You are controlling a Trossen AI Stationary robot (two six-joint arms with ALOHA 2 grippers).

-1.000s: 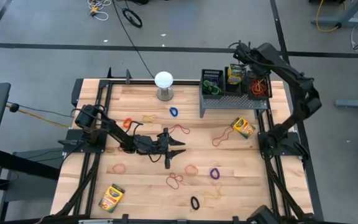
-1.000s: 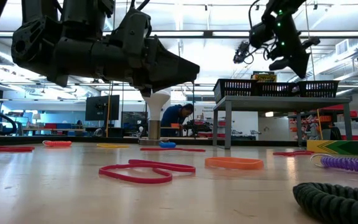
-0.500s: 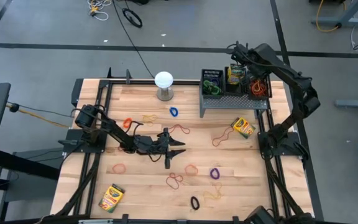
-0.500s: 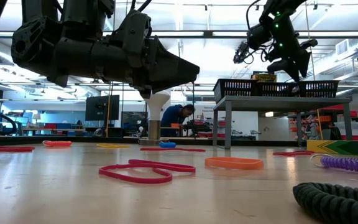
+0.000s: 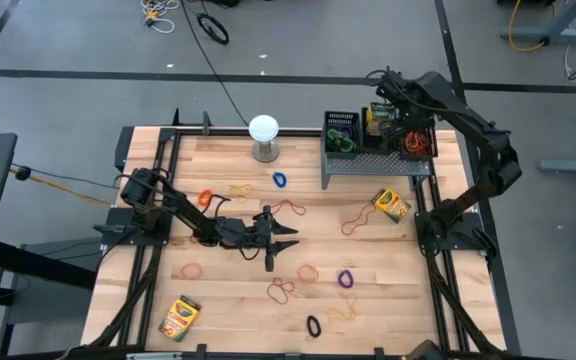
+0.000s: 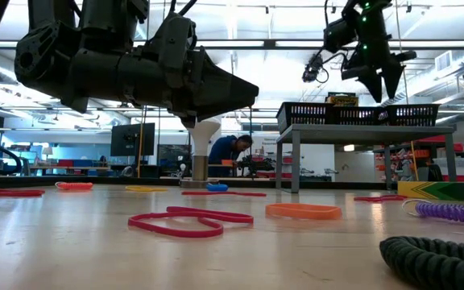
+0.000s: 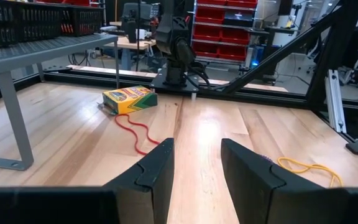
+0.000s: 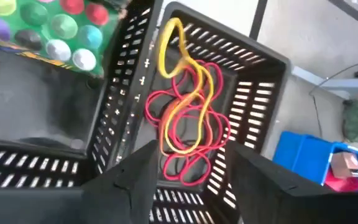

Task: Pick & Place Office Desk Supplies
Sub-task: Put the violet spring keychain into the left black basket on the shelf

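Note:
Three black mesh bins stand in a row on the grey riser (image 5: 378, 160) at the far right. The left bin (image 5: 341, 132) holds green bands, the middle one (image 5: 376, 122) a crayon box, and the right one (image 8: 253, 81) red and yellow rubber bands (image 8: 188, 118). My right gripper (image 8: 188, 171) hangs open above the right bin, nothing between its fingers. My left gripper (image 5: 280, 238) stands open low over the table's middle, pointing toward the right edge. Crayon boxes (image 5: 392, 204) (image 5: 179, 317) and loose bands (image 5: 282, 290) lie flat on the table.
A white globe (image 5: 263, 135) on a short stand sits at the far middle. Loose bands, among them blue (image 5: 280, 180), purple (image 5: 346, 279) and black (image 5: 314, 326), are scattered over the wood. A red band (image 7: 138, 134) and a crayon box (image 7: 129, 98) lie ahead of my left gripper.
My right gripper has opened above the right bin and shifted a little toward the table's near edge.

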